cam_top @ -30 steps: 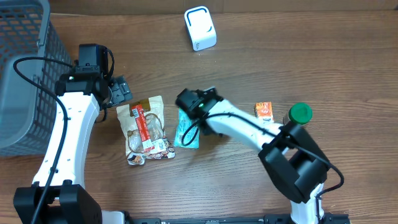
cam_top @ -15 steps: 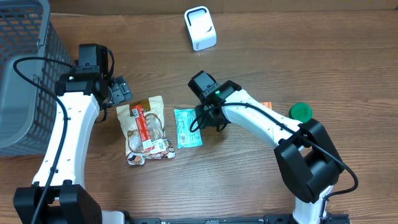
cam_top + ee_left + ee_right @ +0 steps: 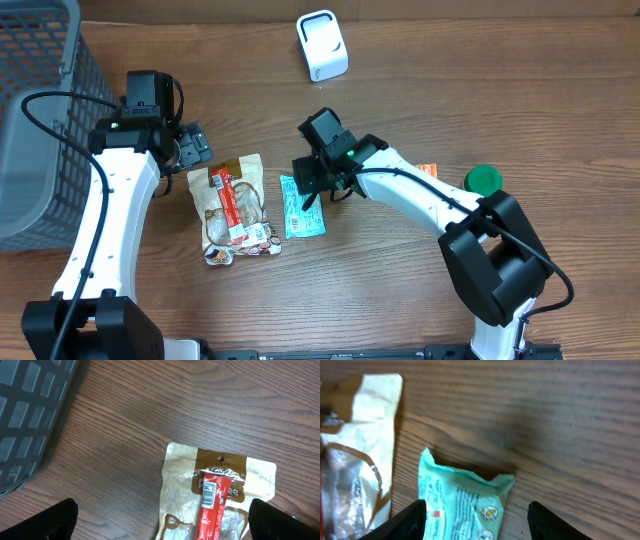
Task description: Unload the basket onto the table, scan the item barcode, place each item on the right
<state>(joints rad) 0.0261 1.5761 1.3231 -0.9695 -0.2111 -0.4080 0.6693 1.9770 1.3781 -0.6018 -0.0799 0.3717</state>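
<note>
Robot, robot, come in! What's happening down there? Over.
Left gripper open, empty. Right gripper open over teal packet, not gripping. Nothing blocks white scanner.

We saw a grey mesh basket [image 3: 85, 60] at the wooden table's [image 3: 560, 90] left edge, a brown snack pouch [image 3: 235, 205] lying flat, and a small orange carton [image 3: 429, 169] beside what seemed a green-lidded jar [image 3: 483, 180].

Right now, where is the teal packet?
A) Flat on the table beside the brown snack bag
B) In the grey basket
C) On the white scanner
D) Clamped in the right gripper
A: the teal packet lies flat on the table beside the brown snack bag, the right gripper open over it.
</note>
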